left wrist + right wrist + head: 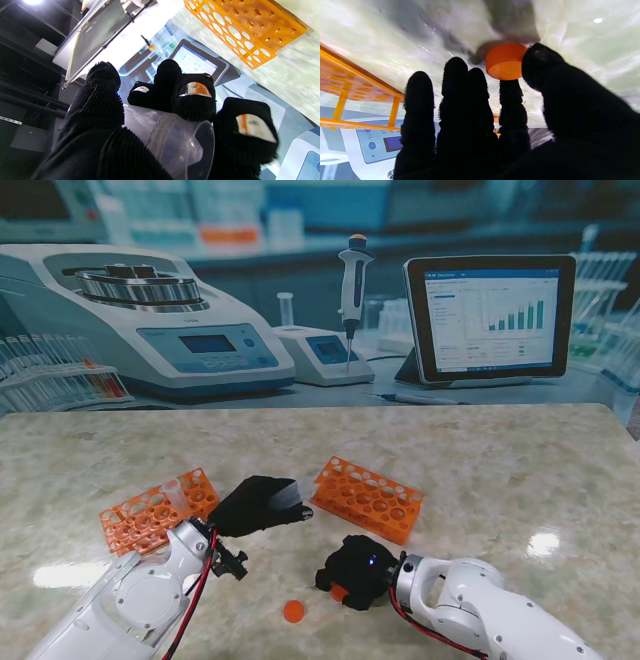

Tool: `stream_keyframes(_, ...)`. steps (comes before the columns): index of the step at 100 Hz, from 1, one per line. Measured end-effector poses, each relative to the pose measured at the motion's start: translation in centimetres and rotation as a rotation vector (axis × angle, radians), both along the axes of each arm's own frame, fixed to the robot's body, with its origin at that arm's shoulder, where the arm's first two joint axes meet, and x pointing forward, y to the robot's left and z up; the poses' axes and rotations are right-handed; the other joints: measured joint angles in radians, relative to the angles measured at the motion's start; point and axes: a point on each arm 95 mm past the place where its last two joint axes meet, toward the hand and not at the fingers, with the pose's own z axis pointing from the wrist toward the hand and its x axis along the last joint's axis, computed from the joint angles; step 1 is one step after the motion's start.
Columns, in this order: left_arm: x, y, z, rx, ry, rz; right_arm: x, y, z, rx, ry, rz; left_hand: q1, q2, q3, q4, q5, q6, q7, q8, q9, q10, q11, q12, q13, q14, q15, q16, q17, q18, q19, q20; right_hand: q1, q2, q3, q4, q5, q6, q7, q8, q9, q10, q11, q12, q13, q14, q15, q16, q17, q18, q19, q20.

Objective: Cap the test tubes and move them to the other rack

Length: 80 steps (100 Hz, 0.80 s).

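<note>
The marble table (pixel 520 470) has a pale green and cream pattern with two bright light reflections on it, and behind its far edge stands a printed laboratory backdrop. On this backdrop, a large white centrifuge (pixel 140 320) with a blue display is at the left, a small white device (pixel 322 355) with a pipette (pixel 352 290) standing upright over it is in the middle, and a tablet (pixel 490 315) showing a bar chart is at the right. A pen (pixel 415 398) lies just in front of the tablet, and blurred shelves fill the background.
</note>
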Motion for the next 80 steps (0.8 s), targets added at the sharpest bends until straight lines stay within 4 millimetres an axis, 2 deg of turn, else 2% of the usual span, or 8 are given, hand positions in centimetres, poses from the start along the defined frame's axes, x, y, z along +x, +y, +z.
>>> stream_keyframes(5,0.0,0.0,0.0,0.0,0.0,0.0,0.03,0.02,-0.02,0.0,0.0,0.001,0.0,0.0,0.0,0.0,0.0,0.0,0.0,0.0,0.0,0.0,0.0,0.0,0.0,0.0,0.0,0.0,0.0,0.0,0.0,0.0,0.02,-0.012,0.0,0.0,0.0,-0.002,0.002,0.009,0.001,0.0,0.0,0.043,0.008,-0.002,0.0,0.002,0.008,0.0,0.0,0.0)
stream_keyframes(17,0.0,0.0,0.0,0.0,0.0,0.0,0.09,0.07,-0.06,0.002,0.001,0.002,0.0,0.0,0.0,0.0,0.0,0.0,0.0,0.0,0.0,0.0,0.0,0.0,0.0,0.0,0.0,0.0,0.0,0.0,0.0,0.0,0.054,-0.024,0.023,-0.049,-0.002,-0.003,0.024,0.009,0.011,0.0,-0.001,0.123,0.016,-0.005,0.0,0.063,0.018,0.0,0.0,0.0)
stream_keyframes(23,0.0,0.01,0.0,0.0,0.0,0.0,0.13,0.1,-0.09,0.003,0.003,0.002,0.0,0.0,0.0,0.0,0.0,0.0,0.0,0.0,0.0,0.0,0.0,0.0,0.0,0.0,0.0,0.0,0.0,0.0,0.0,0.0,0.07,-0.024,0.028,-0.07,-0.002,-0.003,0.034,0.009,0.02,0.001,-0.002,0.132,0.026,-0.005,0.0,0.077,0.023,0.0,0.0,0.0)
stream_keyframes(29,0.0,0.01,0.0,0.0,0.0,0.0,0.17,0.1,-0.11,0.006,0.007,0.001,0.0,0.0,0.0,0.0,0.0,0.0,0.0,0.0,0.0,0.0,0.0,0.0,0.0,0.0,0.0,0.0,0.0,0.0,0.0,0.0,0.071,-0.037,0.033,-0.07,-0.002,-0.006,0.041,0.008,0.035,0.008,-0.003,0.134,0.026,-0.005,0.0,0.089,0.026,-0.001,0.0,0.0)
stream_keyframes(36,0.0,0.01,0.0,0.0,0.0,0.0,0.22,0.13,-0.13,0.008,0.009,0.001,0.0,0.0,0.0,0.0,0.0,0.0,0.0,0.0,0.0,0.0,0.0,0.0,0.0,0.0,0.0,0.0,0.0,0.0,0.0,0.0,0.071,-0.038,0.041,-0.081,-0.003,-0.008,0.083,-0.04,0.044,0.008,-0.016,0.151,0.026,-0.005,0.0,0.102,0.032,-0.001,0.0,0.0)
stream_keyframes(55,-0.01,-0.03,-0.01,0.001,0.001,-0.001,0.34,0.2,-0.24,0.015,0.016,0.003,0.0,0.0,0.0,0.0,0.0,0.0,0.0,0.0,0.0,0.0,0.0,0.0,0.0,0.0,0.0,0.0,0.0,0.0,0.0,0.0,0.081,-0.049,0.062,-0.1,-0.003,-0.023,0.15,-0.069,0.055,0.014,-0.028,0.163,0.053,-0.005,0.003,0.104,0.048,-0.001,0.0,0.0)
stream_keyframes(80,0.02,-0.05,0.02,0.0,0.0,-0.001,0.51,0.24,-0.34,0.024,0.028,0.006,0.0,0.0,0.0,0.0,0.0,0.0,0.0,0.0,0.0,0.0,0.0,0.0,0.0,0.0,0.0,0.0,0.0,0.0,0.0,0.0,0.081,-0.063,0.081,-0.102,0.008,-0.039,0.188,-0.093,0.078,0.024,-0.039,0.163,0.079,-0.003,0.001,0.104,0.074,-0.01,0.0,0.0)
